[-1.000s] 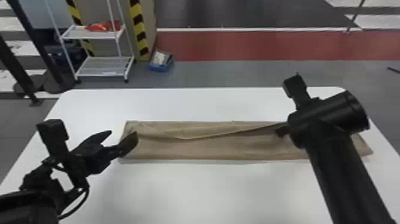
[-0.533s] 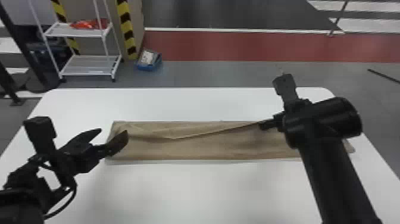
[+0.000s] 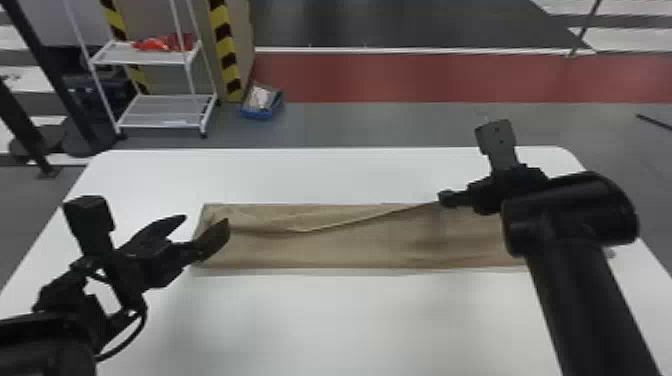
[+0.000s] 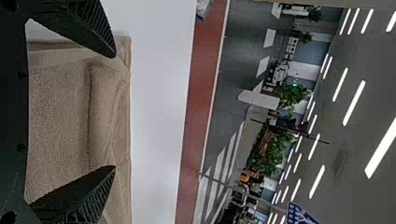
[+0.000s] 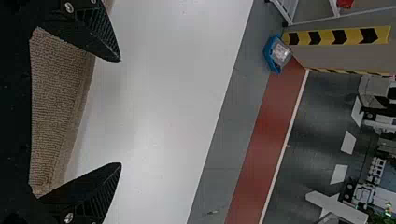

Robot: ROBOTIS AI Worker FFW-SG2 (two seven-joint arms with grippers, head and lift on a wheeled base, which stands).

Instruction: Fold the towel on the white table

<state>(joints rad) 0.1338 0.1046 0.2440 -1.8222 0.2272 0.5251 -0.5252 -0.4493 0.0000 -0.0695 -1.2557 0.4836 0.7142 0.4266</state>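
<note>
The brown towel [image 3: 370,240] lies as a long strip across the white table [image 3: 350,320], with a slanting ridge along its upper layer. Over its left end is my left gripper [image 3: 206,222], its fingers apart. In the left wrist view, the towel [image 4: 56,112] shows behind the open left gripper [image 4: 115,111] with nothing held. My right gripper [image 3: 447,197] is above the right part of the towel, whose far right end is partly covered by the arm. The right wrist view has the open right gripper [image 5: 121,112] with a part of the towel [image 5: 58,102] between its spread fingers, not gripped.
Beyond the table's far edge stand a white shelf rack [image 3: 155,112] and a striped post [image 3: 225,55] at the left. A blue box [image 3: 261,102] sits on the floor near them. Bare tabletop shows in front of and behind the towel.
The whole head view has shifted, so table and rack appear farther left at first, then back almost where they were. Both grippers stay open over the towel, which keeps its shape.
</note>
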